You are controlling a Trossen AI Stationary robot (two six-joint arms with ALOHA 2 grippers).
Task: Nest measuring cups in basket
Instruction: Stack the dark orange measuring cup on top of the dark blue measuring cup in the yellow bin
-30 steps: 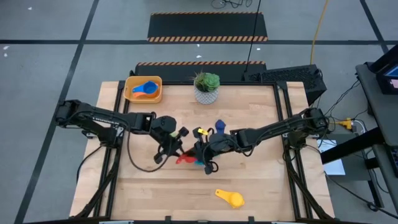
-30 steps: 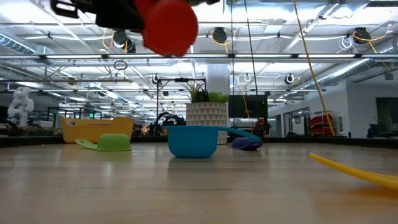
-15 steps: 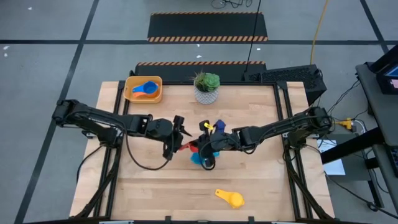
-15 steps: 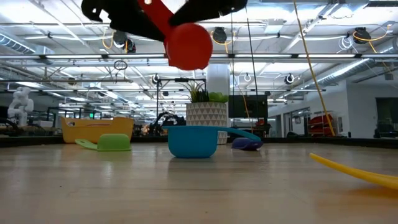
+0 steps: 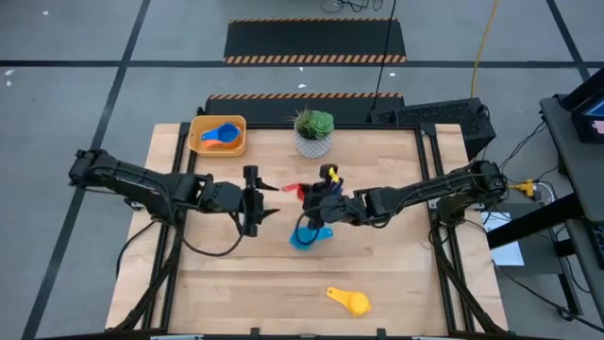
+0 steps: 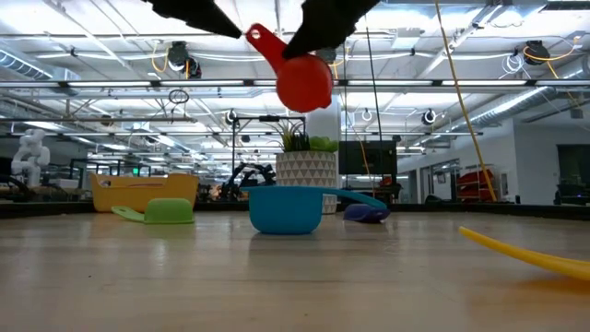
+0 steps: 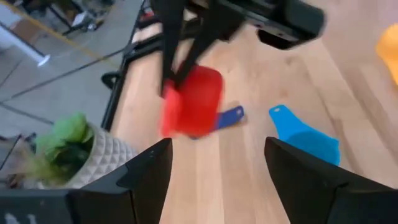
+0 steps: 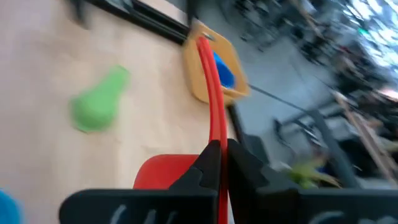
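The wooden surface (image 5: pixel 396 283) carries the white plant pot (image 5: pixel 312 132), the landmark here. The yellow-orange basket (image 5: pixel 218 135) sits beside the pot at the far edge, with a royal blue cup (image 5: pixel 220 135) and an orange cup inside. The left gripper (image 5: pixel 253 200), nearer than the pot, has its jaws spread wide and empty. The right gripper (image 5: pixel 316 196) is clamped tight on the red measuring cup (image 6: pixel 304 79), lifted clear of the surface. Its arm partly hides the light blue cup (image 5: pixel 304 235) underneath. The dark blue cup (image 6: pixel 366 213) is half hidden behind it, the green cup (image 6: pixel 167 211) shows in the low view, and the yellow cup (image 5: pixel 348 300) lies farthest from the pot.
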